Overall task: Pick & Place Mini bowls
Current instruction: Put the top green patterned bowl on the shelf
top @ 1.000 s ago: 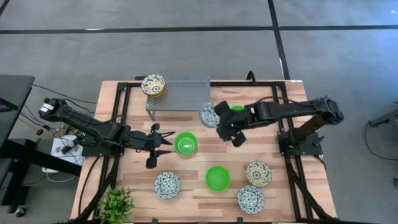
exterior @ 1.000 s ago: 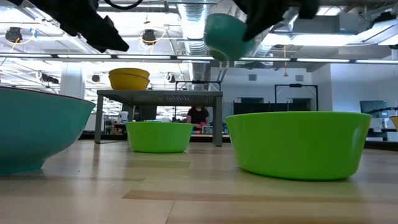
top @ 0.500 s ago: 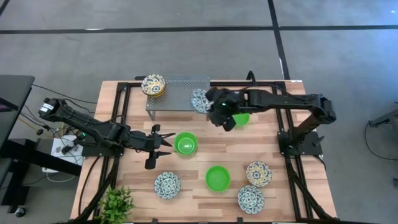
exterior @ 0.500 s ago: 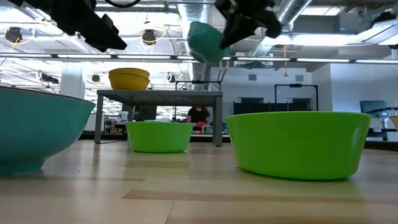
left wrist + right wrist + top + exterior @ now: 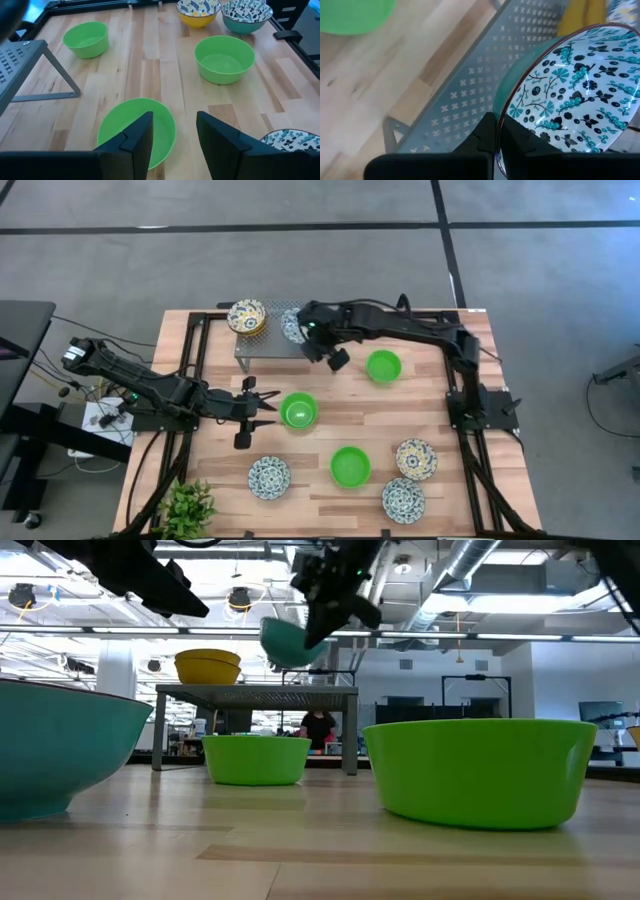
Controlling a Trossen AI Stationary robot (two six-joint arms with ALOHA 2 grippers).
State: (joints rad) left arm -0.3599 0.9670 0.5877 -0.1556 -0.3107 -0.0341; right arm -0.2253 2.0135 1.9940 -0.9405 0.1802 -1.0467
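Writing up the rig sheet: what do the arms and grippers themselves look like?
Both arms are dark, near-black jointed links with black cables trailing along them. The left gripper has two flat, angular matte-black fingers. The right gripper has the same blocky black fingers, and a small green light shows on each arm in the high view.

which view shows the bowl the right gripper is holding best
The right wrist view: the blue-and-white bowl fills it, rim pinched, pattern clear. The high view shows it small over the metal stand; the low view shows its teal underside; the left wrist view misses it.
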